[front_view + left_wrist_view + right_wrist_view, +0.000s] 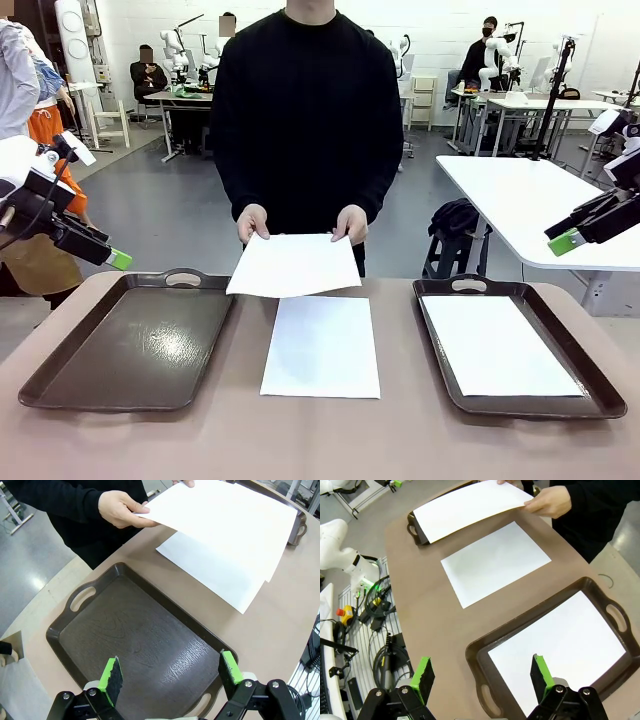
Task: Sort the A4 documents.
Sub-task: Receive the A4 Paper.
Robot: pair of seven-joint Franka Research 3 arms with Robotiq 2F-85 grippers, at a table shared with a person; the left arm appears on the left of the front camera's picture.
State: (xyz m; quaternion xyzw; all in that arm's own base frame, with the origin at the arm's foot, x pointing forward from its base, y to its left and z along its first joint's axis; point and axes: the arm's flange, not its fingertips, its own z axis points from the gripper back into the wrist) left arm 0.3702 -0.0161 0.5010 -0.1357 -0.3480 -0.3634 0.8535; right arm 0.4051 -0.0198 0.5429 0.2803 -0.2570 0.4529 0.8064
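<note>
held sheet (293, 264) (225, 515) (470, 505): being gripped at its far edge by both hands, hanging above the table, well ahead of both grippers, overlapping the far end of the flat sheet in the front view

flat sheet (322, 350) (220, 575) (495, 562): lying flat on the bare table between the two trays, ahead of and off to the inner side of each gripper, touching neither tray

tray sheet (495, 345) (560, 650): lying flat inside the right tray, sitting directly under the right gripper's fingers in the right wrist view

right tray (600, 395) (520, 620): resting on the table below the right gripper, carrying the tray sheet

left tray (140, 340) (135, 640): resting on the table below the left gripper, showing bare dark bottom

hands (252, 222) (122, 507) (550, 502): pinching the held sheet's far corners, staying well beyond both grippers

left gripper (115, 258) (170, 665): hovering above the left tray's near end, fingers standing wide apart, gripping nothing

right gripper (565, 240) (481, 666): hovering above the right tray's near end, fingers standing wide apart, gripping nothing

table (300, 440): lying under both grippers, bearing the trays and the flat sheet
</note>
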